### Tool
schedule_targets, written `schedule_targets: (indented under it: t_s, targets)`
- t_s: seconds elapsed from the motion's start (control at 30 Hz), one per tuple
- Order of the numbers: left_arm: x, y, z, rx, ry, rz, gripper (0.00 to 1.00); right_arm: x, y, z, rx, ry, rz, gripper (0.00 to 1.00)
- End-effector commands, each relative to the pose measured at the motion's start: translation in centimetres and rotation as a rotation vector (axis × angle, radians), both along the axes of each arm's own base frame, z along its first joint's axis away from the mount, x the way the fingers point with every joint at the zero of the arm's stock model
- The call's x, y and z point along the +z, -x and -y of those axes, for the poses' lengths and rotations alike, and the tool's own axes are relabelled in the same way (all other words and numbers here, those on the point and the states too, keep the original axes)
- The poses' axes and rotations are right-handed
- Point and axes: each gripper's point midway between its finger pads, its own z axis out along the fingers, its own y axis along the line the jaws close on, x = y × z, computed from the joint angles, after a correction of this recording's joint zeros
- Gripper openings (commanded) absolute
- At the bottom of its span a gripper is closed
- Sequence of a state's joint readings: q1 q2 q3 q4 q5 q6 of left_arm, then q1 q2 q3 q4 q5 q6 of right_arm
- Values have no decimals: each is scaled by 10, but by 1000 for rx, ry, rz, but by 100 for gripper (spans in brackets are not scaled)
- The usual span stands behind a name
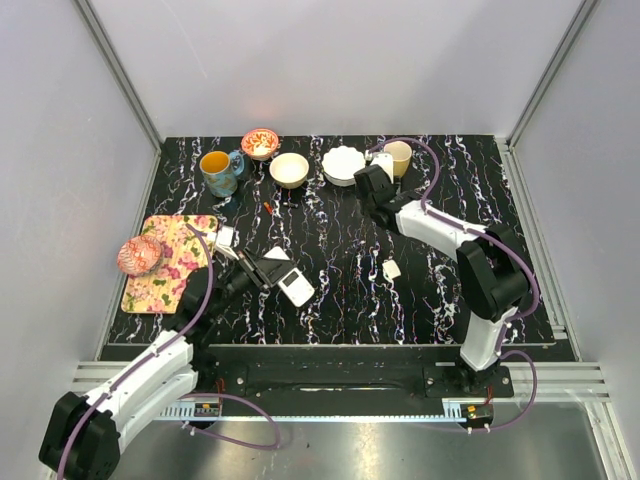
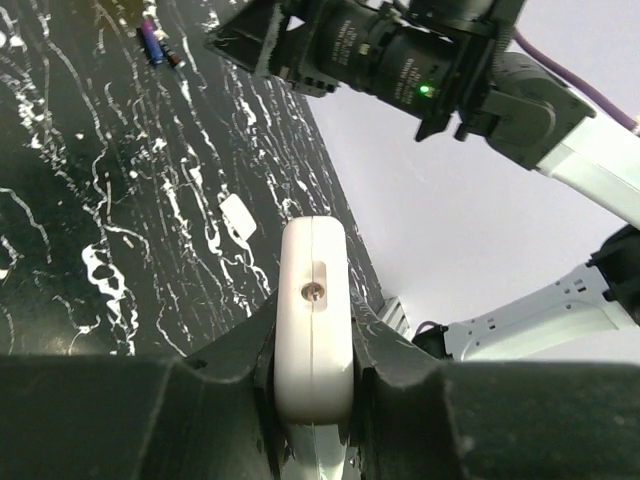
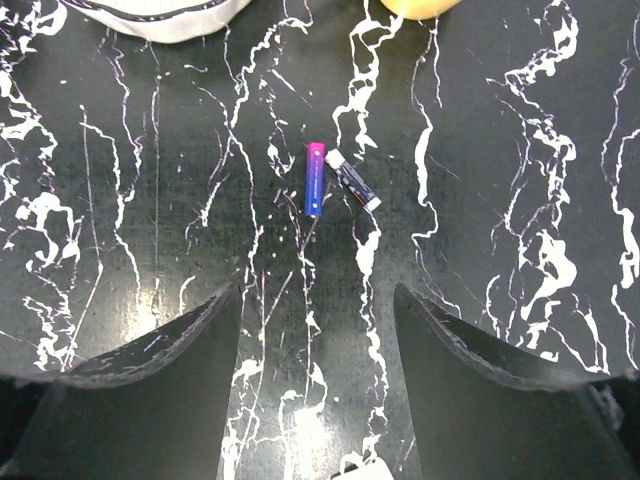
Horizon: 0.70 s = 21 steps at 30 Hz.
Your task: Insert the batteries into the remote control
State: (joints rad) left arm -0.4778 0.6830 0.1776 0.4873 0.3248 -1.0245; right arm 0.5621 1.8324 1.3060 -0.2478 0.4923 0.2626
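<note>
Left gripper (image 2: 313, 352) first: its jaws are clenching the remote control (image 2: 313, 290) by its long sides. The left wrist view is looking at the remote's white end, which is poking out past the black fingers (image 2: 225, 372) and showing a little slot and a screw. In the top view the remote (image 1: 296, 288) is sitting lower left of centre, just off the corner of the floral mat (image 1: 168, 262).

Right gripper (image 3: 318, 295) is hanging up near the top middle of the top view with its jaws released and spread, grasping nothing. Two batteries (image 3: 315, 180) are lying on the black marbled tabletop (image 3: 120, 200) right ahead of the gap. One is blue fading to pink and the other is dark with a white tip. They're just beside each other, closest at their upper ends.

Further out, a small white piece (image 1: 391, 269) is lying by itself right of centre, well apart from the remote. Along the top edge of the tabletop, left to right, are sitting a blue mug (image 1: 218, 170), a floral bowl (image 1: 260, 142), a cream bowl (image 1: 289, 169), a white dish (image 1: 343, 165) and a beige cup (image 1: 398, 157). A pink patterned round thing (image 1: 139, 255) is resting on the mat's left edge.
</note>
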Motion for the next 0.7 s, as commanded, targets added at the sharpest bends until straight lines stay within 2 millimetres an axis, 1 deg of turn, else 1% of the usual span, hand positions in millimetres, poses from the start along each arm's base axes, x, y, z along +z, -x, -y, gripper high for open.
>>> schedule_targets:
  t_s: [0.0,0.03,0.1,0.13,0.2,0.23,0.3,0.33,0.37,0.4,0.47,0.6,0.67]
  targets:
    - [49,4,8,-65,38,161,0,23,-12,-6,11,-66,74,68]
    - [51,5,8,-71,40,173,0,25,-12,-5,6,-72,83,68]
    - [52,7,9,-86,41,187,0,22,-11,-4,7,-69,80,68]
    - [57,9,9,-90,55,215,0,21,-10,-3,6,-67,78,68]
    - [57,15,11,-117,72,238,0,21,-8,-1,-2,-66,79,69]
    - [67,18,11,-125,97,284,0,24,-7,1,-7,-70,85,69]
    - [69,24,12,-148,115,315,0,23,-2,3,-15,-79,81,69]
    - [77,26,11,-151,134,344,0,29,-1,3,-16,-91,92,69]
    - [76,27,11,-155,136,348,0,29,0,3,-15,-100,95,69]
    - [80,28,11,-157,144,366,0,27,3,4,-19,-106,91,70]
    - [82,29,11,-162,151,378,0,30,5,5,-23,-117,98,70]
    - [89,37,13,-198,170,424,0,28,11,7,-19,-123,91,70]
    - [86,38,14,-208,172,416,0,29,12,8,-19,-121,96,70]
